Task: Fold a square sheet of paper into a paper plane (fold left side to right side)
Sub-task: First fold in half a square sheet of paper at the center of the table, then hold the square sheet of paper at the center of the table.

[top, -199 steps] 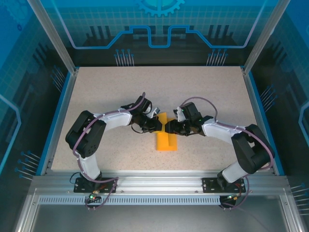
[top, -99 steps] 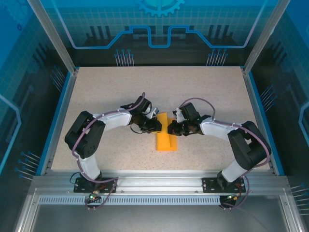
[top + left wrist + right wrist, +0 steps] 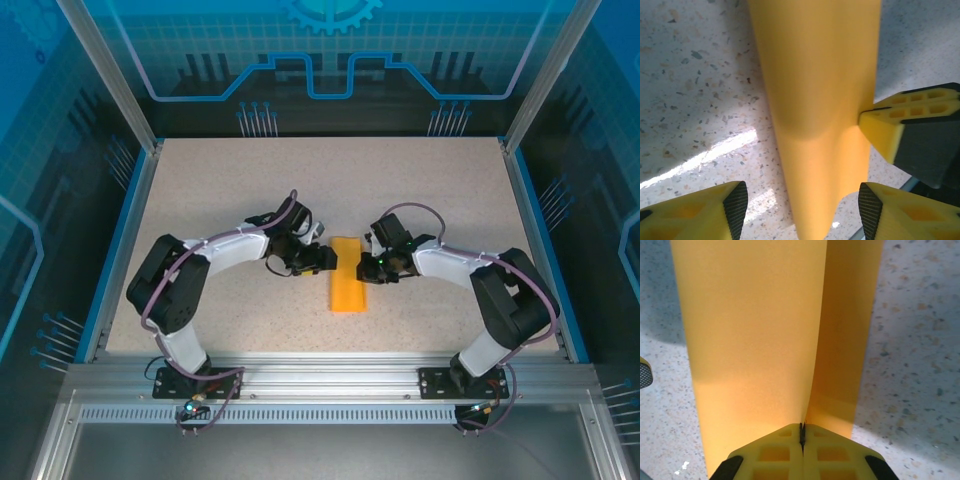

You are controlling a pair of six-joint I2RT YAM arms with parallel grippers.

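Observation:
The orange sheet of paper [image 3: 347,274] lies mid-table, folded into a long narrow strip. My left gripper [image 3: 326,260] is at its left side, open. In the left wrist view the paper [image 3: 820,100] runs between and past the spread fingers of the left gripper [image 3: 802,212] without touching the pads. My right gripper [image 3: 367,268] is at the strip's right side. In the right wrist view the right gripper [image 3: 801,432] is shut on the edge of the paper's upper flap [image 3: 755,330], which stands slightly raised over the lower layer [image 3: 845,340].
The speckled table [image 3: 330,180] has blue rails along its left and right edges and a metal frame at the near edge. The right gripper's yellow fingers [image 3: 900,130] show close beside the paper in the left wrist view.
My left gripper has opened and let go of the paper. The right gripper has shut on the paper's right edge. The strip now lies flatter and a little further right.

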